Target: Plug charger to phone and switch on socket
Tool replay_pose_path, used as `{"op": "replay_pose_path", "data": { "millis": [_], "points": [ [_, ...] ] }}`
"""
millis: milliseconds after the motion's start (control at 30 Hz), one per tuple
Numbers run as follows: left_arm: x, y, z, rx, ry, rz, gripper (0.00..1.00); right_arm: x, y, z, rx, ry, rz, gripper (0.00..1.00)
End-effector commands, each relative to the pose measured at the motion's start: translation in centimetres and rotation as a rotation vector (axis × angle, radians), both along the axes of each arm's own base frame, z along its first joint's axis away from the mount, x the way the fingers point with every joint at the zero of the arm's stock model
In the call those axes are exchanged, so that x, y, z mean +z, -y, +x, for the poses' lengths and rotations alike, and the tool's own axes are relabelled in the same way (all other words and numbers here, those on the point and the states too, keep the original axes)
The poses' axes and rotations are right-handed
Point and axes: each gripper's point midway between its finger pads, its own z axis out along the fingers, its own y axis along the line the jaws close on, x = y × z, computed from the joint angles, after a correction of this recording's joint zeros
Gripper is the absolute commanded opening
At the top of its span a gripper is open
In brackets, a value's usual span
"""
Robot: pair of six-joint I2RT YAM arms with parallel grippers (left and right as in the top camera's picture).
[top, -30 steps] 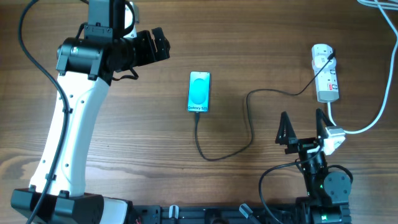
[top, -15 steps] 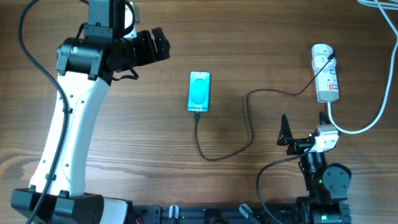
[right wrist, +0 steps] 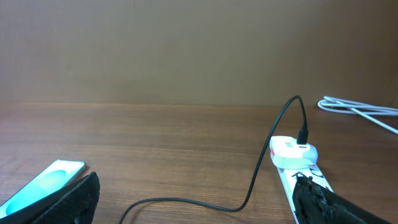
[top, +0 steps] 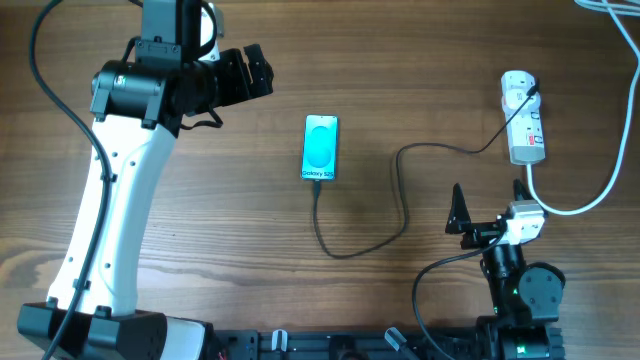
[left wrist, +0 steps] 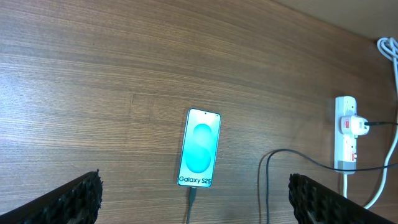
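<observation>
The phone [top: 321, 148] lies flat, with the charger [top: 400, 190] touching its bottom end. The socket [top: 524, 130] is far right of the phone. The left gripper [top: 258, 70] and right gripper [top: 488, 208] are wide open and hold nothing.

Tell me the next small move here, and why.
Probably extend the right claw toward the power strip to switch it on. The cable looks seated in the bottom edge of the phone, and its other end sits in the strip. The open claw is short of the strip and holds nothing.
</observation>
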Motion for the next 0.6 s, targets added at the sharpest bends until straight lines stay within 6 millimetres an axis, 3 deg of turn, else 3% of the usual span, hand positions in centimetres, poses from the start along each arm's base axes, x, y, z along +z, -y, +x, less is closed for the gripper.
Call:
{"op": "replay_pose_path", "data": {
  "millis": [0,433,567],
  "points": [
    [-0.3,-0.2,0.1,0.011,-0.008,0.006,1.00,0.2,0.2,0.0,-0.011,0.009,-0.011,1.00],
    [-0.4,-0.8,0.3,0.032,-0.004,0.034,1.00,0.1,0.2,0.0,-0.011,0.008,-0.011,1.00],
    [-0.5,-2.1,-1.6,0.063,-0.022,0.092,1.00,0.1,0.2,0.0,-0.011,0.008,-0.012,1.00]
  ]
}}
